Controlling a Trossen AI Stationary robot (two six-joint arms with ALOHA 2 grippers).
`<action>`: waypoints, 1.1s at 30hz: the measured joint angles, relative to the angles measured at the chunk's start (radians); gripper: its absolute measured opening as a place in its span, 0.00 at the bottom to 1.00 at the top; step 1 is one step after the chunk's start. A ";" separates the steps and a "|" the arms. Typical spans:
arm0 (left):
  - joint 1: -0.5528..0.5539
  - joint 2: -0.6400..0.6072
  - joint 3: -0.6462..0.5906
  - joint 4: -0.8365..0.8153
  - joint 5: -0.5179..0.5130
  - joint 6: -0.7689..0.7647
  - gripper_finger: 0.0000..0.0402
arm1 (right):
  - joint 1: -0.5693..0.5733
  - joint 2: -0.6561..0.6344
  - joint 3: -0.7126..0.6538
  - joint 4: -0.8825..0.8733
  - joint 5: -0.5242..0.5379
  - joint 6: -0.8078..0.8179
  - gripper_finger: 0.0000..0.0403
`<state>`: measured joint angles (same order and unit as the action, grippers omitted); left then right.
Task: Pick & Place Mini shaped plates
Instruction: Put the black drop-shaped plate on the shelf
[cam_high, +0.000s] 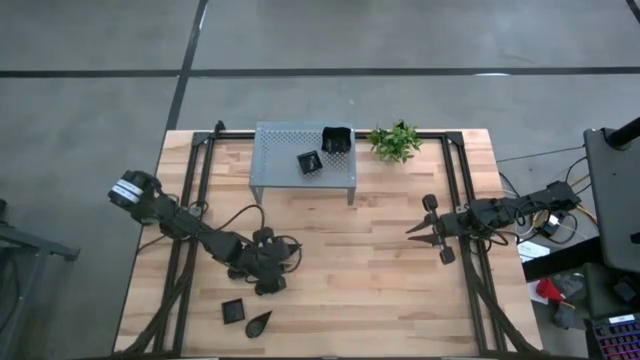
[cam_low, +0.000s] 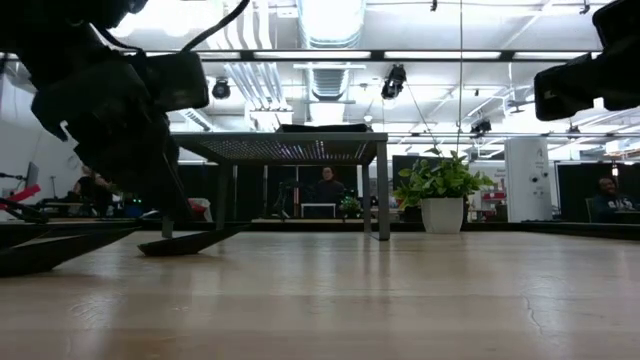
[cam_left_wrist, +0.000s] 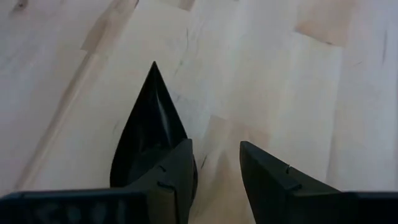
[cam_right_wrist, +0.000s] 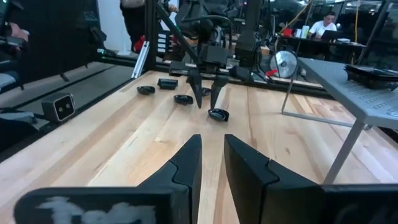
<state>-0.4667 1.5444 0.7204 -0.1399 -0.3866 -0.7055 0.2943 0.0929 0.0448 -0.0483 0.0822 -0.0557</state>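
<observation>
Item, leaf-shaped plate (cam_left_wrist: 149, 124): glossy black, pointed at one end, rounded at the other, lying flat on the pale wood table (cam_high: 380, 250) left of its centre, directly under the left gripper (cam_left_wrist: 214, 177). We note the gripper's two dark fingers spread, one finger over the plate's rounded end, the other over bare wood beside it; nothing is pinched yet. In our judgement the step in hand is the pick, and it will go best if we lower squarely so one finger slips under or against the thin raised rim, then close gently, since the glaze looks slick. Item, small square plate (cam_high: 232, 310): black, just beside another leaf-shaped plate. Items, two further black plates (cam_high: 309, 161) on the grey perforated metal shelf (cam_high: 280, 165) at the table's back, beside a green potted plant (cam_high: 393, 141). Item, right gripper (cam_high: 412, 234): waiting over the table's right side, fingers slightly parted, empty.
</observation>
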 joint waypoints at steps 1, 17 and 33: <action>0.000 0.002 0.000 0.000 -0.002 0.001 0.31 | 0.000 0.000 0.000 0.000 0.000 -0.004 0.16; 0.012 0.049 -0.001 -0.027 -0.029 0.050 0.31 | 0.000 0.000 0.001 0.000 -0.001 -0.007 0.16; 0.026 0.050 -0.004 -0.027 -0.046 0.062 0.03 | 0.000 0.000 0.001 0.000 -0.003 -0.007 0.16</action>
<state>-0.4404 1.5940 0.7166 -0.1668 -0.4329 -0.6436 0.2943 0.0933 0.0460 -0.0479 0.0795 -0.0627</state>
